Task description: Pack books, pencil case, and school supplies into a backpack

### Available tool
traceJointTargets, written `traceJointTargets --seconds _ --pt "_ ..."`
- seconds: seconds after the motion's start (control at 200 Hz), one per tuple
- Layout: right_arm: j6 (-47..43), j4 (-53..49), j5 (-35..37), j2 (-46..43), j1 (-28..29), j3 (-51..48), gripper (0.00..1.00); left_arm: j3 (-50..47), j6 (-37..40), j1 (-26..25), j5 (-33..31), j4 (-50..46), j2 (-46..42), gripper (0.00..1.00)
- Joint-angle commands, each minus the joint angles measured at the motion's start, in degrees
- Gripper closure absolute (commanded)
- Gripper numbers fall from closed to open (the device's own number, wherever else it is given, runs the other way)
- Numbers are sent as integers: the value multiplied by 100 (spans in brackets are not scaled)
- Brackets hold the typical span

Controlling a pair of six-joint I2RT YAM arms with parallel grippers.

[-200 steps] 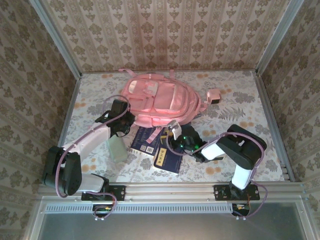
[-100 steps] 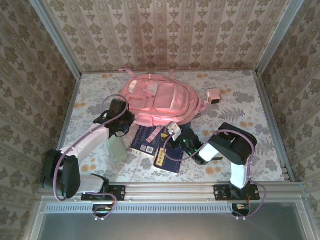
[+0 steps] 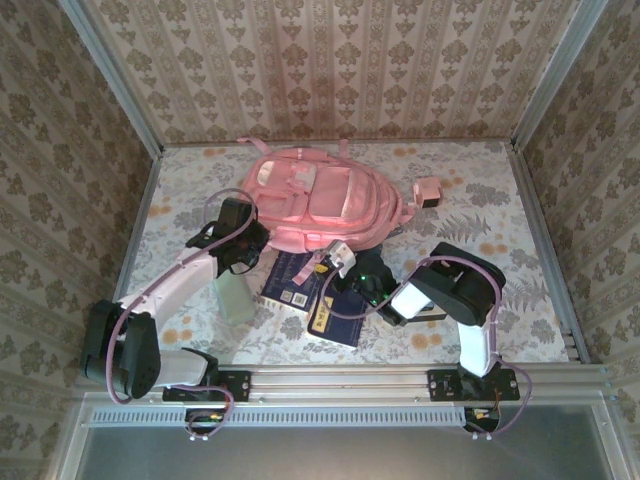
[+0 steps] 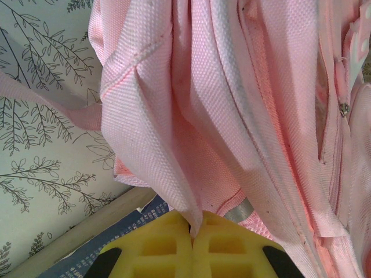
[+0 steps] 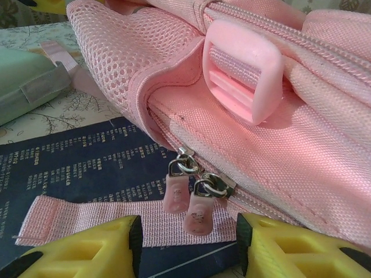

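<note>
The pink backpack (image 3: pixel 320 200) lies flat at the table's middle back. My left gripper (image 3: pixel 256 250) is shut on a fold of its fabric (image 4: pixel 232 87) at the near left edge; the yellow pads (image 4: pixel 168 243) pinch the cloth. My right gripper (image 5: pixel 188 240) stands open just in front of two pink zipper pulls (image 5: pixel 199 214) on the backpack's near edge, touching neither. Two navy books (image 3: pixel 293 280) (image 3: pixel 335 318) lie in front of the backpack, one under a loose strap (image 5: pixel 87 223). The pale green pencil case (image 3: pixel 236 298) rests left of them.
A small pink boxy item (image 3: pixel 428 192) sits right of the backpack. A pink buckle (image 5: pixel 243 69) lies on the bag above the zipper. Metal rails edge the table on both sides, and floral tabletop stretches to the right.
My right gripper has crept toward the backpack's near edge and its jaws have widened. The left gripper has kept its pinch on the fabric.
</note>
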Motion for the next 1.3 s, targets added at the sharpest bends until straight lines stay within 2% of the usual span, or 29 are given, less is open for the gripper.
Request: traceJointTargets --seconds 0.0,0.13,0.395,0.615,0.89,1.11,1.295 --pt "118 45 -100 146 -60 202 50 108 107 30 138 -12 -238 100" --pt "213 -34 -124 196 -97 301 52 113 118 39 150 -16 -227 100" --pt "324 -256 -230 281 -138 505 63 112 100 58 173 19 -195 100" --pt "490 -426 -287 298 -135 602 58 69 65 61 207 76 -175 100" --pt "737 -338 -134 404 -137 636 65 18 35 42 243 96 -231 100" --pt "901 -419 -179 462 -95 786 62 -55 12 28 238 104 -296 100" --pt "943 -489 -30 448 -95 787 76 -90 12 30 217 98 -332 100"
